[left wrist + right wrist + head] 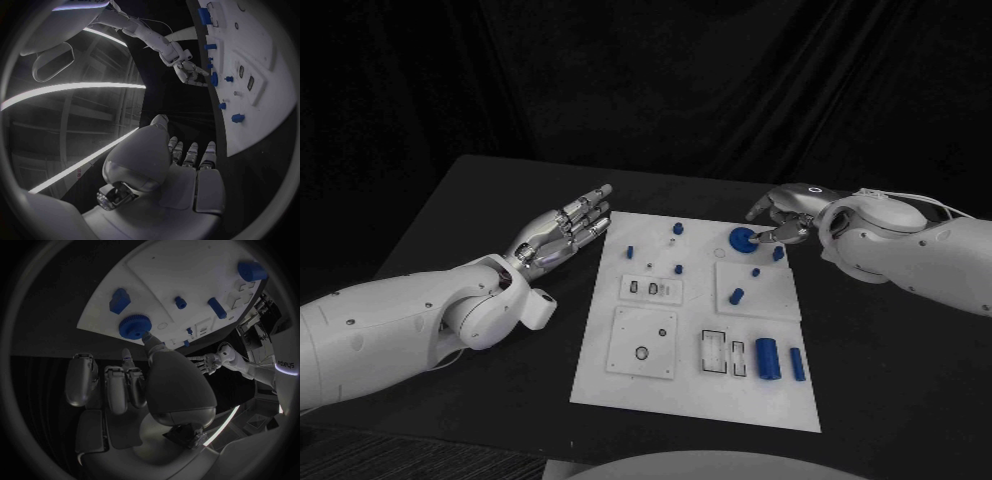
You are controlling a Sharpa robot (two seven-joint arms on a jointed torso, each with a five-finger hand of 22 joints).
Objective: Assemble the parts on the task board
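The task board [697, 320] is a white plate lying flat in the middle of the black table [459, 210]. Small blue parts sit across it. A round blue gear [743, 238] with a toothed rim lies near the board's far right corner. A blue cylinder [767, 358] and a thinner blue bar [798, 364] lie side by side near the board's near right corner. Several small blue pegs [737, 296] stand in the board's middle and far areas.

The right hand [783, 222] is at the far right corner of the board. In the right wrist view one of its fingers [150, 340] touches the rim of the gear; the others are curled beside it, clear of the part. Whether the gear is actually grasped cannot be told; contact at the rim is all that is visible.

The left hand [567, 230] is over the table just beside the board's far left edge, fingers straight and spread, grasping nothing.
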